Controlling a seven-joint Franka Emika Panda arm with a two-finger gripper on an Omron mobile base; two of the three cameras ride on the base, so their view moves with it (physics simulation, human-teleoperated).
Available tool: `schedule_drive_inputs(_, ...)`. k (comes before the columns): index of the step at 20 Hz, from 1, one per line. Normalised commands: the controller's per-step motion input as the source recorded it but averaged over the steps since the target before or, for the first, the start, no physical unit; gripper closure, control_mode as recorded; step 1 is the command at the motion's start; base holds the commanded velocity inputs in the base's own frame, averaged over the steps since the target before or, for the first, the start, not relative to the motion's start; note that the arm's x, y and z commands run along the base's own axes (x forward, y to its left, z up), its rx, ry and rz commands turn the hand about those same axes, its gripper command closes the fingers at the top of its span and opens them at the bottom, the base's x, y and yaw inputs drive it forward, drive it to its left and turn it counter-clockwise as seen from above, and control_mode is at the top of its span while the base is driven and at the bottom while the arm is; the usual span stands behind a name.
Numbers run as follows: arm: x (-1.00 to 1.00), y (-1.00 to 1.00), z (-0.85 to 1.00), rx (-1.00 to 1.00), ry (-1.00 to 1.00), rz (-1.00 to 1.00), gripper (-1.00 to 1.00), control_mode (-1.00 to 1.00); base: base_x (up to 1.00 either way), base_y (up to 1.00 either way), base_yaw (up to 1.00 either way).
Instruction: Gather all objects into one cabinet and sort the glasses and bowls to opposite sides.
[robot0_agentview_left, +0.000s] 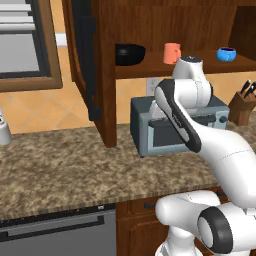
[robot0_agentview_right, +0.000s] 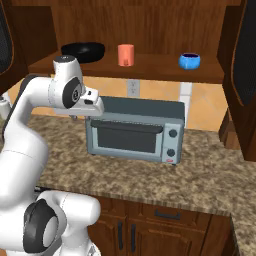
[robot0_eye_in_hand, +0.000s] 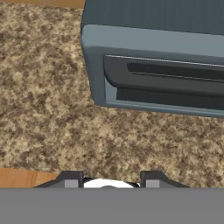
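While the hand (robot0_eye_in_hand: 108, 180) looks down at the speckled table (robot0_eye_in_hand: 48, 100) in front of the toaster oven (robot0_agentview_right: 134, 129), the things on the cabinet (robot0_agentview_left: 150, 20) shelf sit well above and behind it, so I judge any next reach must go up and back. Its two tips stand apart with nothing between them, open and empty. On the shelf I count one black bowl (robot0_agentview_right: 83, 51) at the left end, one coral-orange cup (robot0_agentview_right: 126, 54) near the middle, and one blue mug (robot0_agentview_right: 190, 61) toward the right end, all well apart. One white thing, only partly in view, stands on the table at its far left edge, well left of the arm and outside the cabinet.
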Motion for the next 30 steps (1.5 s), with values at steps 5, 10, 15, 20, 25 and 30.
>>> schedule_drive_inputs(5, 0.0, 0.0, 0.0, 0.0, 0.0, 0.0, -1.0, 1.0, -0.01, 0.0, 0.0)
schedule_drive_inputs(10, 0.0, 0.0, 0.0, 0.0, 0.0, 0.0, -1.0, 1.0, -0.51, 0.0, -0.01)
schedule_drive_inputs(15, 0.0, 0.0, 0.0, 0.0, 0.0, 0.0, -1.0, 1.0, -0.89, 0.0, -0.08)
schedule_drive_inputs(20, 0.0, 0.0, 0.0, 0.0, 0.0, 0.0, -1.0, 1.0, -0.85, -0.01, -0.26)
schedule_drive_inputs(25, 0.0, 0.0, 0.0, 0.0, 0.0, 0.0, -1.0, 1.0, -0.65, 0.0, -0.39)
schedule_drive_inputs(30, 0.0, 0.0, 0.0, 0.0, 0.0, 0.0, -1.0, 1.0, -0.52, 0.0, -0.43)
